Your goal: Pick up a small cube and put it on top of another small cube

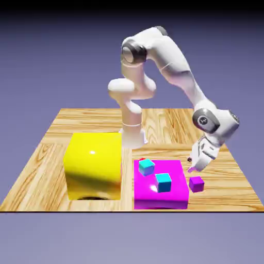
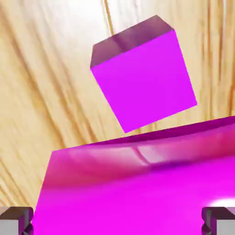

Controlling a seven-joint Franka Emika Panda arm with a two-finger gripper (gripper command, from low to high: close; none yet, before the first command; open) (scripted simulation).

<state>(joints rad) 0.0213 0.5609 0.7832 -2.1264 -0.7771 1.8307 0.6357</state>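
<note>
In the exterior view, the small purple cube (image 1: 196,184) is seen resting on the worktop (image 1: 227,191), near its front edge and just beside the right side of the magenta block (image 1: 161,198), toward the worktop's front right corner. Two small cyan cubes are carried on the block's top: one cyan cube (image 1: 147,166) near the far left corner, the other cyan cube (image 1: 163,182) closer to the front edge. A bit of a red thing (image 1: 142,159) is shown behind the first, mostly hidden. The large yellow block (image 1: 94,166) is set on the worktop's left half, near the front edge. The gripper (image 1: 190,164) is held tilted above the worktop, near the purple cube.

In the hand view, the gripper's fingertips (image 2: 16,220) are spread wide apart at the bottom corners, open, with the magenta block seen beyond them. The purple cube is shown above the block's edge, turned at an angle to it.
</note>
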